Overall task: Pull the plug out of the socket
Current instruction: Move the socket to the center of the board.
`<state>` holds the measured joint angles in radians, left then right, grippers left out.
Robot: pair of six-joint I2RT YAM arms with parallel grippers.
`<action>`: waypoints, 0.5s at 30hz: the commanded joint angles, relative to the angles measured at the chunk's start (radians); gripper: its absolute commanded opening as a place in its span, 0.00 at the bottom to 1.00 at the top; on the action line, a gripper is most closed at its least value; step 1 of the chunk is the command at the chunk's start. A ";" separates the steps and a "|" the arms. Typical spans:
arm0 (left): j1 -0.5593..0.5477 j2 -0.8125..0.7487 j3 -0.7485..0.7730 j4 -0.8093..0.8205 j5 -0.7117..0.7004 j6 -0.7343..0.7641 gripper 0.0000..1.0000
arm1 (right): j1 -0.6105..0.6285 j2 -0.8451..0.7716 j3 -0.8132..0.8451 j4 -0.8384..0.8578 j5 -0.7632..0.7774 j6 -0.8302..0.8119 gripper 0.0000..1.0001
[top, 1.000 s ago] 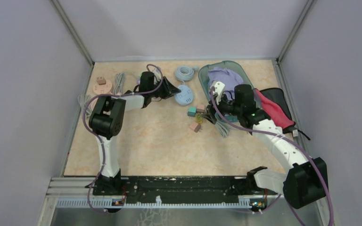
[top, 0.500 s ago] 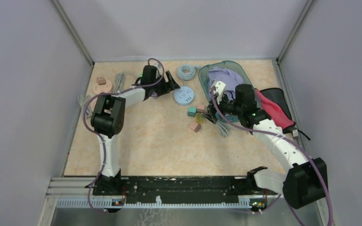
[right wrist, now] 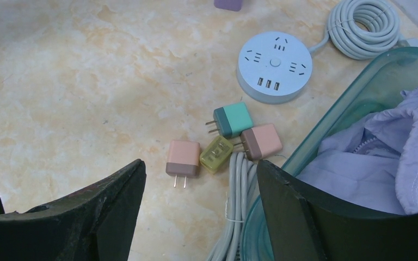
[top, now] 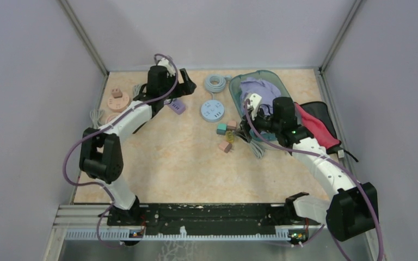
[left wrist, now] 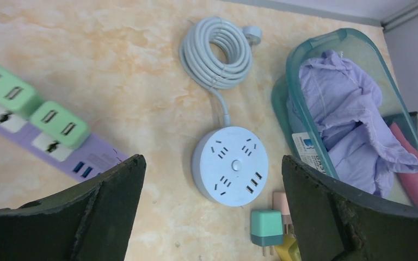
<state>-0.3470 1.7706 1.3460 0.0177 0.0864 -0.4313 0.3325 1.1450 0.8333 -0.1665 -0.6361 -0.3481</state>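
Observation:
A round blue socket [top: 213,110] [left wrist: 230,165] lies flat with nothing plugged into it, and its coiled cable [left wrist: 217,51] sits behind it. A purple power strip [top: 177,106] [left wrist: 49,144] to its left carries two green plugs [left wrist: 60,124]. My left gripper [top: 186,87] [left wrist: 211,160] is open and raised above the table, with the socket showing between its fingers and nothing held. My right gripper [top: 247,128] [right wrist: 200,166] hangs open over loose plugs: teal [right wrist: 234,118], yellow [right wrist: 216,154] and two pink ones [right wrist: 183,157].
A teal bin [top: 234,89] with purple cloth stands right of the socket, with red and black cloth [top: 315,125] beyond it. A grey cable bundle [right wrist: 238,206] lies by the bin. At the far left are pink round pieces [top: 118,100] and more grey cables [top: 137,93].
My left gripper has opened wide and pulled back up and to the left, away from the round socket, which now lies uncovered. The right arm has not moved.

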 commanded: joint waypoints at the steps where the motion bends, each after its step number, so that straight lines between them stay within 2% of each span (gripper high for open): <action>1: -0.006 -0.091 -0.072 -0.013 -0.207 0.063 1.00 | -0.011 -0.030 0.015 0.024 -0.025 -0.012 0.75; 8: -0.002 -0.159 -0.148 -0.009 -0.357 0.043 1.00 | -0.012 -0.028 0.013 0.023 -0.027 -0.014 0.74; 12: 0.008 -0.128 -0.143 -0.032 -0.366 0.003 1.00 | -0.016 -0.029 0.013 0.022 -0.031 -0.014 0.75; 15: 0.012 -0.073 -0.088 -0.119 -0.407 -0.048 1.00 | -0.017 -0.029 0.013 0.022 -0.034 -0.014 0.75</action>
<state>-0.3439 1.6432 1.2068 -0.0093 -0.2481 -0.4183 0.3290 1.1450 0.8322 -0.1661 -0.6430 -0.3485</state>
